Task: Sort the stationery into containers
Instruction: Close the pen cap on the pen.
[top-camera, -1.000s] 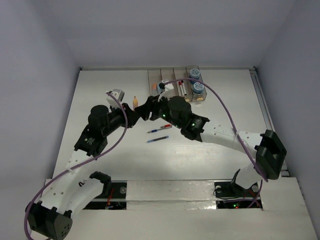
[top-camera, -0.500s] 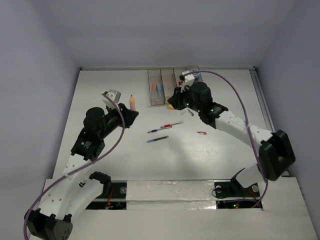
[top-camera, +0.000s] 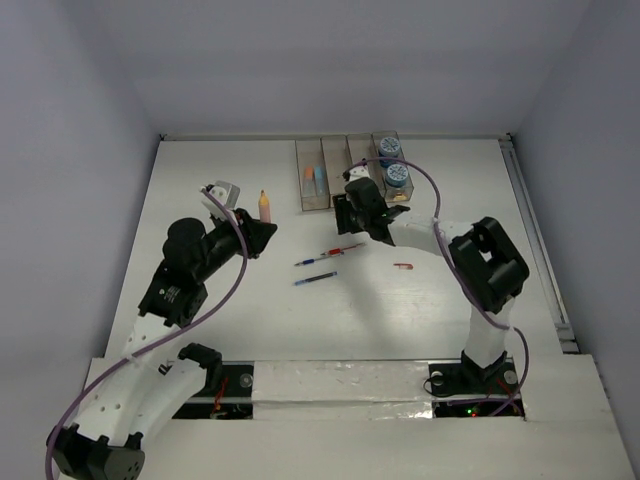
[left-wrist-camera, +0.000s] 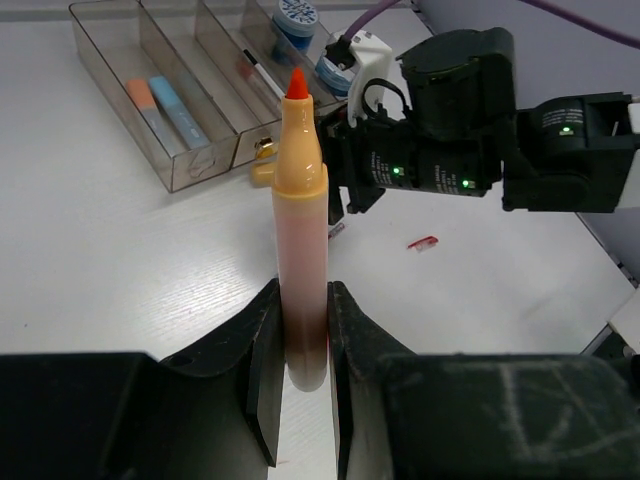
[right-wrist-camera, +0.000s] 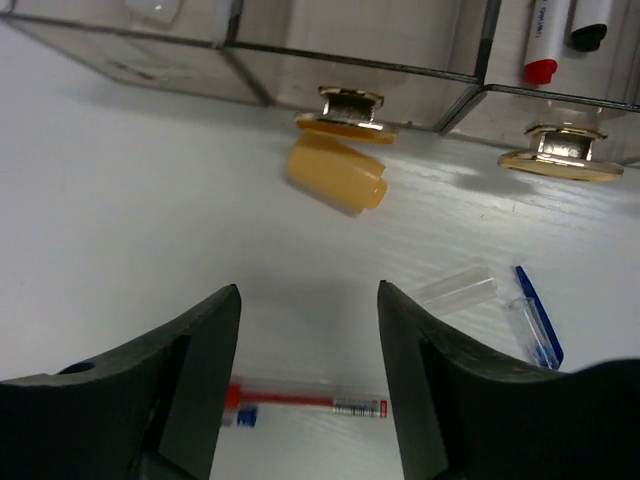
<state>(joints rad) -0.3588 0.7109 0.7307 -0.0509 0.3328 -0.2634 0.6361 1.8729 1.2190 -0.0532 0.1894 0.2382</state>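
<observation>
My left gripper (left-wrist-camera: 300, 340) is shut on the lower end of an orange marker (left-wrist-camera: 302, 200), which stands upright with its red tip bare; the top view shows the marker (top-camera: 264, 205) left of the containers (top-camera: 300, 178). My right gripper (right-wrist-camera: 308, 290) is open, low over the table in front of the containers (right-wrist-camera: 300, 60), with nothing between its fingers. An orange cap (right-wrist-camera: 335, 172) lies just ahead of it and a red pen (right-wrist-camera: 310, 402) under it. The leftmost bin holds orange and blue sticks (left-wrist-camera: 160, 100). Two rolls (top-camera: 394, 162) fill the rightmost bin.
Blue pens (top-camera: 315, 279) and the red pen (top-camera: 343, 249) lie mid-table, with a small red cap (top-camera: 403, 266) to their right. A clear cap (right-wrist-camera: 455, 290) and a blue pen part (right-wrist-camera: 535, 315) lie right of my right gripper. Gold knobs (right-wrist-camera: 560, 160) stick out from the bin fronts.
My right gripper has pulled away from the marker, swung right, and come down to the front of the bins with its jaws open. A red cap now lies on the table. The left gripper barely moved.
</observation>
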